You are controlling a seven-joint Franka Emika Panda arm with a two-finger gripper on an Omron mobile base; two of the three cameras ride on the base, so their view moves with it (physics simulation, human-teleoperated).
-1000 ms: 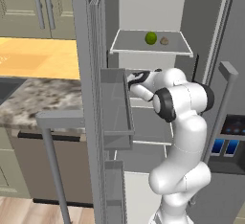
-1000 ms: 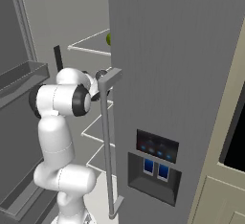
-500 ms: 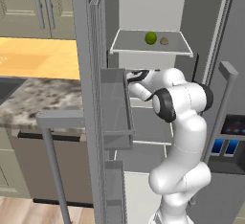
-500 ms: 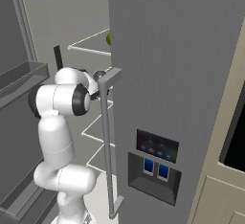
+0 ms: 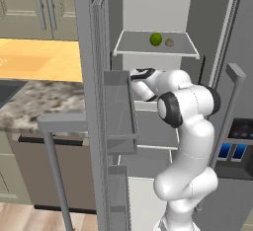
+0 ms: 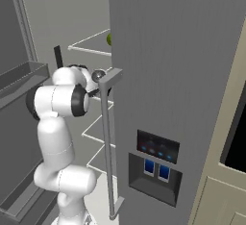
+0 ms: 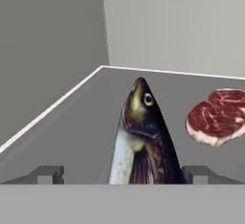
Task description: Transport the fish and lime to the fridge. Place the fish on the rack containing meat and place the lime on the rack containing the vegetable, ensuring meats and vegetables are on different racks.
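The fish (image 7: pixel 141 137) lies head-away on the rack containing meat (image 7: pixel 72 132), between the fingertips of my gripper (image 7: pixel 123 174), which stands open; the left fingertip (image 7: pixel 48 174) is well clear of it. The meat (image 7: pixel 217 115), a red steak, rests on the same shelf to the fish's right. One shelf up, the lime (image 5: pixel 155 39) sits beside the brownish vegetable (image 5: pixel 169 42) on the rack containing the vegetable (image 5: pixel 155 53). My arm reaches into the fridge (image 5: pixel 217 37) just under that top shelf. A sliver of the lime (image 6: pixel 109 39) peeks past the door edge.
The open left fridge door with its bins (image 5: pixel 121 111) stands close on the arm's left. The shut right door (image 6: pixel 182 75) carries a long handle (image 6: pixel 109 137) and a dispenser panel (image 6: pixel 157 164). A granite counter (image 5: pixel 34 106) lies to the left.
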